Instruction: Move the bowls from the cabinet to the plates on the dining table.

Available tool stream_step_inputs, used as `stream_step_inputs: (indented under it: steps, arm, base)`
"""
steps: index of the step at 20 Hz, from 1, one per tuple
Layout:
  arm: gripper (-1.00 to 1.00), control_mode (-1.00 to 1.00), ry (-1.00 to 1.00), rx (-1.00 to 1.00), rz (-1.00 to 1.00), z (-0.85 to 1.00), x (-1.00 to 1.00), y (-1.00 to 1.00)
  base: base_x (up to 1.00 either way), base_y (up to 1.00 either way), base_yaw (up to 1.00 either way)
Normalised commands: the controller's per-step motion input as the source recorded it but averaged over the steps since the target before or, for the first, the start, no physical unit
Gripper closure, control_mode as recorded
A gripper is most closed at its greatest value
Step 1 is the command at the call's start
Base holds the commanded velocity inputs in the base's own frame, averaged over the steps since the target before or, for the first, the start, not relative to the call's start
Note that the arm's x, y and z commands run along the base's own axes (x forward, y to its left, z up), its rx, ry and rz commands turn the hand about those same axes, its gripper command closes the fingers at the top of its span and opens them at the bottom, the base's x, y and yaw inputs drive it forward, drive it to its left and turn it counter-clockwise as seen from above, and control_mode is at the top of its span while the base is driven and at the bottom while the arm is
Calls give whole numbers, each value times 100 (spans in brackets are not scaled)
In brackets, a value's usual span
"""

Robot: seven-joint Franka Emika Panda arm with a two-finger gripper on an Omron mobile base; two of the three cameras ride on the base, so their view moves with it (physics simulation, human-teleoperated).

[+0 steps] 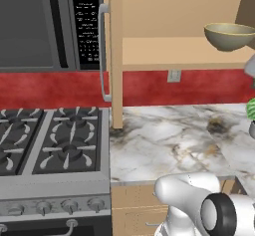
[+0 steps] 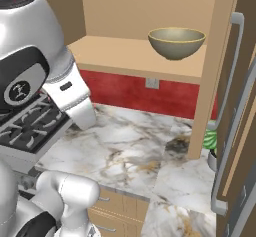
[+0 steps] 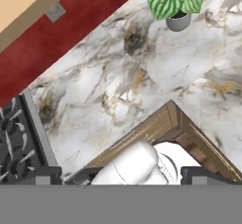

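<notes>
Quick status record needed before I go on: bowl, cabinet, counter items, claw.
bowl: one olive-beige bowl upright on the cabinet shelf, untouched
cabinet: door swung open, grey bar handle facing the stove side
counter: marble top below the shelf, potted plant standing on it
stove: gas burners left of the counter, microwave above
claw: fingertips at the bottom of the hand view, open, holding nothing, looking down at the counter

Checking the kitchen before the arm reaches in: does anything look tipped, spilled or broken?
Nothing stands out. The olive bowl sits upright on the cabinet shelf, the potted plant stands upright on the marble counter, and nothing is spilled there.
</notes>
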Motion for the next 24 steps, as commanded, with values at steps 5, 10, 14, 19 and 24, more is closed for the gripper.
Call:
stream_step_inputs:
  steps: [5, 10, 14, 19, 24]
  arm:
    - [-100, -100, -26, 4, -3, -31, 8, -49]
    - [-100, -100, -15, 1, -6, 0, 52, -6]
    - [-100, -100, 0, 0, -15, 15, 55, 0]
    - [-100, -100, 13, 2, -11, 51, 20, -4]
    - [-100, -100, 2, 9, -10, 36, 1, -17]
  base:
    - [0, 0, 0]
    - [0, 0, 0]
    - [0, 0, 0]
    - [0, 0, 0]
    - [0, 0, 0]
